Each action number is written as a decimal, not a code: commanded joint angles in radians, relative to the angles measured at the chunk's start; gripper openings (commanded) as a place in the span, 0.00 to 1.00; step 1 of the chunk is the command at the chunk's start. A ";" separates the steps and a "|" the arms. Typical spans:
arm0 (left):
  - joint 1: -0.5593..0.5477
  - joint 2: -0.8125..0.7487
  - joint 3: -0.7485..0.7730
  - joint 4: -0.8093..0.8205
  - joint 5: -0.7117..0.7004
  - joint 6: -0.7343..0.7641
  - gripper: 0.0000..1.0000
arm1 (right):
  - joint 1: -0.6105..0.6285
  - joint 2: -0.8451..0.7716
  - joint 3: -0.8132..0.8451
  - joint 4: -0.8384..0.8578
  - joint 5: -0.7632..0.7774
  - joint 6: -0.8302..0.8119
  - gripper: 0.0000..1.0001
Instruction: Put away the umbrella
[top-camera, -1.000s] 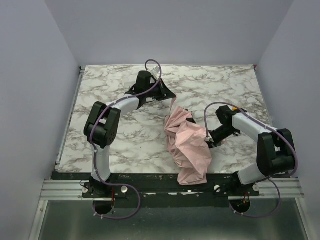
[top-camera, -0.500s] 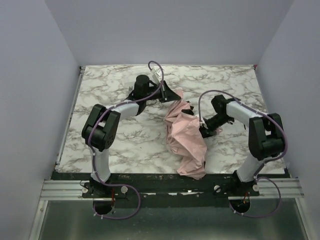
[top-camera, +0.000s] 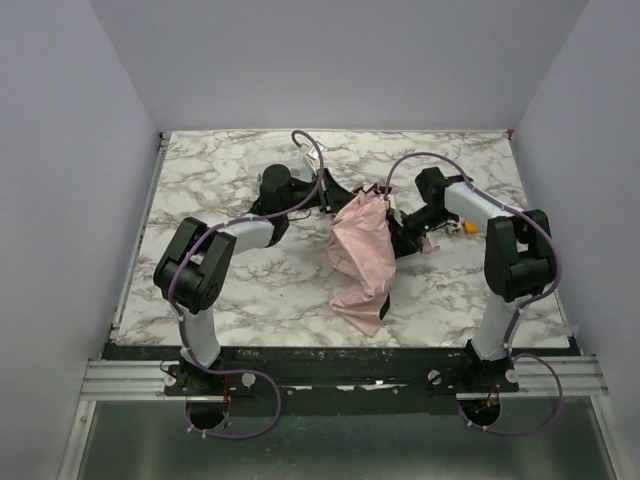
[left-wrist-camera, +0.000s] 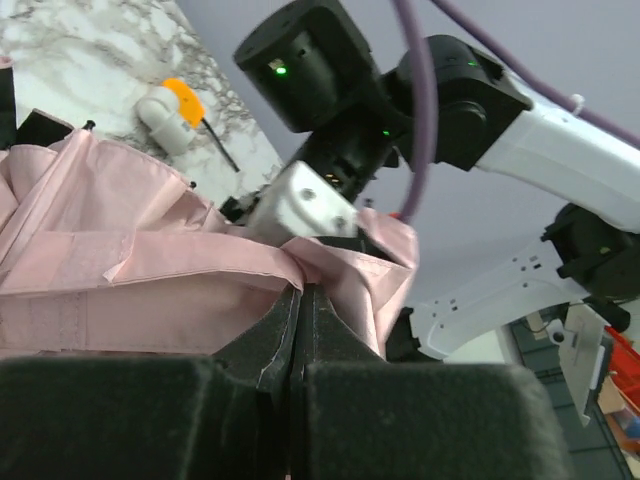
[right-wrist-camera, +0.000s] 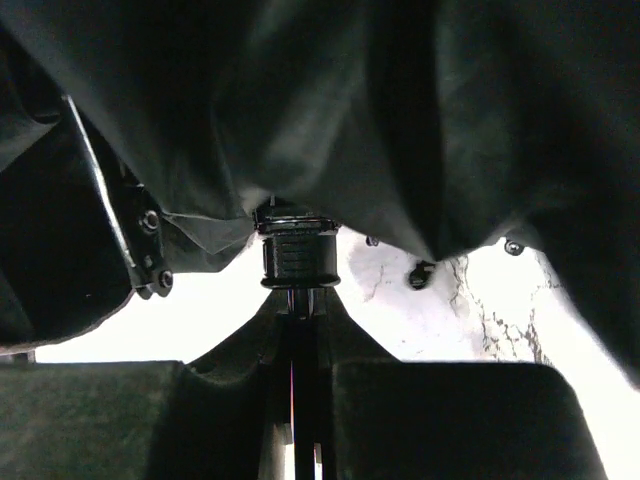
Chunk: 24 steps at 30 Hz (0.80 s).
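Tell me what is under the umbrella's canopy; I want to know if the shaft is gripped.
Under the umbrella, the right wrist view shows the right gripper pinching the thin shaft below a black ribbed collar. From above, fabric hides this.

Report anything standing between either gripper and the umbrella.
Nothing visible does. The left gripper is shut on the pink fabric of the umbrella, and the right gripper is shut on its thin shaft beneath the canopy. The small orange object lies off to the side, clear of both grips.
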<state>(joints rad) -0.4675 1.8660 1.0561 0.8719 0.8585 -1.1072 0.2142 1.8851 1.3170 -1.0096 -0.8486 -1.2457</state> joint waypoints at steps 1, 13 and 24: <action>-0.026 -0.108 -0.018 0.134 0.056 -0.080 0.00 | 0.001 -0.003 -0.006 0.117 0.078 0.272 0.01; -0.013 -0.240 -0.062 -0.190 -0.031 0.133 0.00 | 0.029 0.108 0.086 -0.067 0.080 0.116 0.00; 0.000 -0.072 0.214 -0.504 -0.121 0.236 0.00 | 0.039 0.039 -0.021 -0.166 0.040 0.043 0.00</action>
<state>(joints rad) -0.4725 1.7489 1.2247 0.4740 0.7624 -0.9199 0.2493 1.9514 1.3132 -1.1500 -0.7918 -1.2335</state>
